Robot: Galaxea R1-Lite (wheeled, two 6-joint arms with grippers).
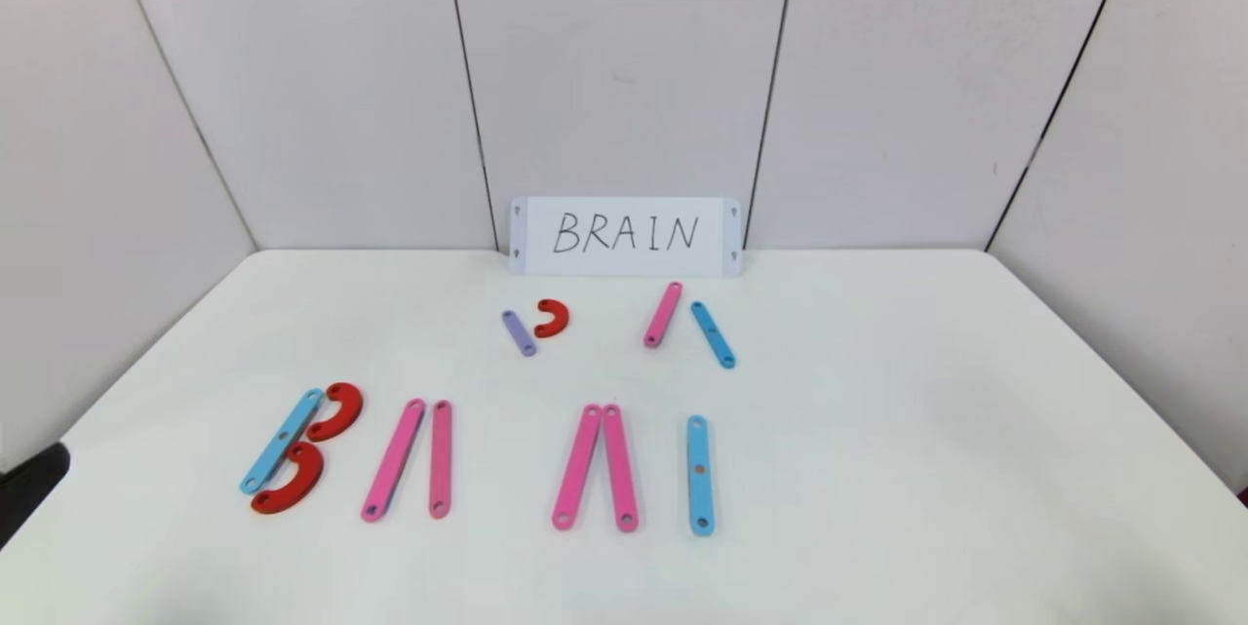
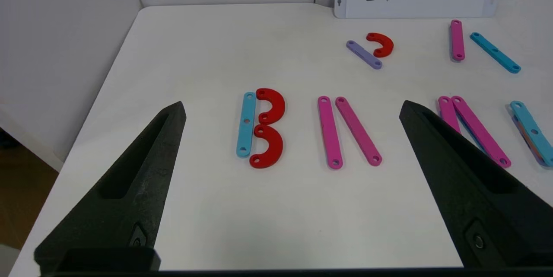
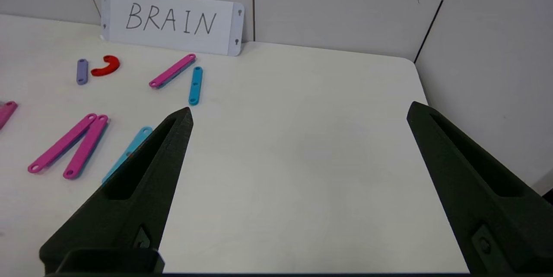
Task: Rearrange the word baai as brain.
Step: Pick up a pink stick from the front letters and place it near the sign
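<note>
From my head, the word baai (image 1: pixel 468 454) lies in a row along the near half of the desk (image 1: pixel 877 469): a B of a blue strip and two red arcs at my left, two pairs of pink strips, then a lone blue strip (image 1: pixel 700 475). Behind it sit spare pieces: a purple strip (image 1: pixel 519 332) beside a red arc (image 1: pixel 553 318), and a pink strip (image 1: pixel 663 314) beside a short blue strip (image 1: pixel 713 334), all in front of the card (image 1: pixel 625 236). Only a black bit of my left arm shows here, at the left edge

At my left wrist, my left fingers (image 2: pixel 292 109) are spread wide and empty, hanging above the desk short of the B (image 2: pixel 261 128)

At my right wrist, my right fingers (image 3: pixel 300 113) stand just as wide, empty, over bare desk to the right of the row

The pieces look thin, stiff, light and slick, lying flat, so I judge pinching across a strip's narrow width near its middle is best; it may skid if nudged
</note>
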